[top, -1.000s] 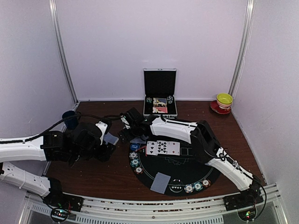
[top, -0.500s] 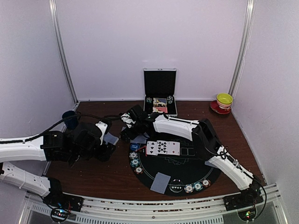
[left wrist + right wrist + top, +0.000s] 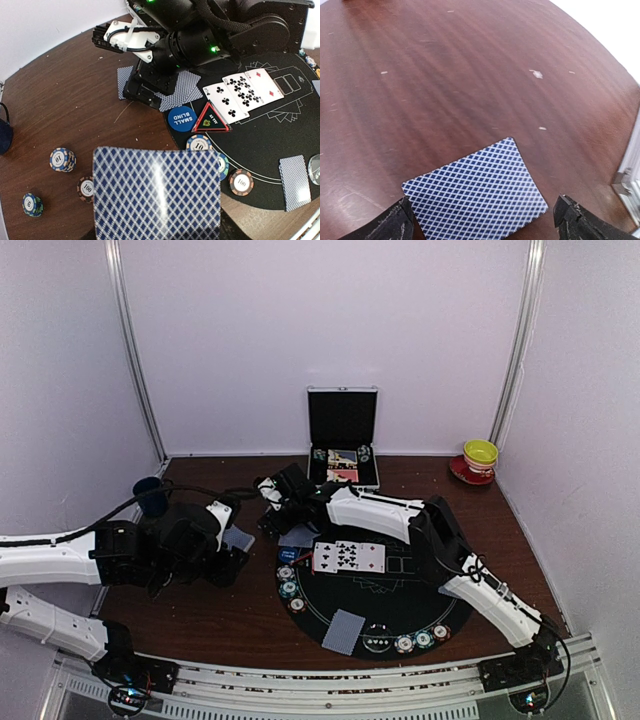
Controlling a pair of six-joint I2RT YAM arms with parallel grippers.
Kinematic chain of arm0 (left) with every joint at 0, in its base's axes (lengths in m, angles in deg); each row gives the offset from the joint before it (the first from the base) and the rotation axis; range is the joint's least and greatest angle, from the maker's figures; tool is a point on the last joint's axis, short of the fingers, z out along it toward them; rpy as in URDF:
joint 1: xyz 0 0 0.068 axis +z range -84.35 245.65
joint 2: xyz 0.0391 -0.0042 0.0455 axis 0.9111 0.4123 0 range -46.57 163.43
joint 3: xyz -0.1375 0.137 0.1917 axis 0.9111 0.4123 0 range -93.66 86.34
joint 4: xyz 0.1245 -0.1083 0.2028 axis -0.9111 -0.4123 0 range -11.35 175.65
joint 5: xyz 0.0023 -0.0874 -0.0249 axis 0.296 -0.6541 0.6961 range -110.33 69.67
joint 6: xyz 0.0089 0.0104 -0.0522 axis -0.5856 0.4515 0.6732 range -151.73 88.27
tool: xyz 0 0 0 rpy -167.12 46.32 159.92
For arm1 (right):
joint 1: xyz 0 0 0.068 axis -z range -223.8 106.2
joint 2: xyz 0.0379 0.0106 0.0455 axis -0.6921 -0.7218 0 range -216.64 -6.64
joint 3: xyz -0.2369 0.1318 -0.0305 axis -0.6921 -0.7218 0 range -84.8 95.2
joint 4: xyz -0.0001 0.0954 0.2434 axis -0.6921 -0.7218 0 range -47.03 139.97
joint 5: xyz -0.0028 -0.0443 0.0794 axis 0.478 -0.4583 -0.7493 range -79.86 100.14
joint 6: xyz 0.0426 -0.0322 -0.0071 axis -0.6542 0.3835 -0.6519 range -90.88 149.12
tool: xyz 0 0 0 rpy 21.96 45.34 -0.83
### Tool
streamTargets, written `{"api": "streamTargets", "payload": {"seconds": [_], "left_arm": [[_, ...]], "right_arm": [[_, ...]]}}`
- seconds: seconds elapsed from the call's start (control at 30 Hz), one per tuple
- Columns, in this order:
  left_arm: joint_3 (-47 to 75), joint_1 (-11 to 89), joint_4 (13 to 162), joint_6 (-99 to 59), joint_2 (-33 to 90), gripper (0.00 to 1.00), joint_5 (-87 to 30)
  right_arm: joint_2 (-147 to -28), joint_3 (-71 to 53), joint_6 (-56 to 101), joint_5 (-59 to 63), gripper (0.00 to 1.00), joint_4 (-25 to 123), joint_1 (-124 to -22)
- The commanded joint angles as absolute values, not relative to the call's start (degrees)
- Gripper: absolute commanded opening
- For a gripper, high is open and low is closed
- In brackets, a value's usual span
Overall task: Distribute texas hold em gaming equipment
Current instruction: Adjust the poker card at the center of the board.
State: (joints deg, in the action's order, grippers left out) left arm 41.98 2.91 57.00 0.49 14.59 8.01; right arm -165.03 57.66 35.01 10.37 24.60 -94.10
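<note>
My left gripper (image 3: 228,562) holds a blue-backed deck of cards (image 3: 157,192), which hides its fingers in the left wrist view. My right gripper (image 3: 272,508) is open and hovers over the wood just left of the black mat (image 3: 400,590). A face-down card (image 3: 477,192) lies between its fingertips (image 3: 400,222). In the left wrist view the right gripper (image 3: 142,92) sits between two face-down cards (image 3: 182,87). Face-up cards (image 3: 240,92), a blue small-blind button (image 3: 181,118) and chips (image 3: 200,144) lie on the mat.
More chips (image 3: 63,159) stand on the wood at the left. A red triangle marker (image 3: 211,120) and another face-down card (image 3: 345,630) lie on the mat. The open silver case (image 3: 343,468) stands at the back, a dark mug (image 3: 150,495) at the left, and a yellow cup (image 3: 480,453) at the back right.
My right gripper has shifted slightly toward the back, above the face-down cards. The left arm and its deck have stayed in place.
</note>
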Motion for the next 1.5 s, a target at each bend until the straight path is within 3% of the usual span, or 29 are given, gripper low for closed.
{"api": "streamTargets", "payload": {"seconds": [0.0,0.8,1.2,1.47], "left_arm": [[40.96,2.63,59.28,0.70,14.51,0.54,9.19],[41.60,2.63,59.56,0.79,14.57,0.54,9.26],[40.68,2.63,60.02,0.26,15.82,0.54,9.46],[39.39,2.63,60.51,-0.55,17.50,0.54,9.61]], "right_arm": [[-167.55,58.01,32.39,21.75,1.00,19.69,-94.02],[-160.78,53.50,30.16,27.79,1.00,19.38,-90.94],[-160.64,59.65,23.60,17.34,1.00,20.17,-90.91],[-161.15,59.05,19.38,17.26,1.00,22.91,-91.06]]}}
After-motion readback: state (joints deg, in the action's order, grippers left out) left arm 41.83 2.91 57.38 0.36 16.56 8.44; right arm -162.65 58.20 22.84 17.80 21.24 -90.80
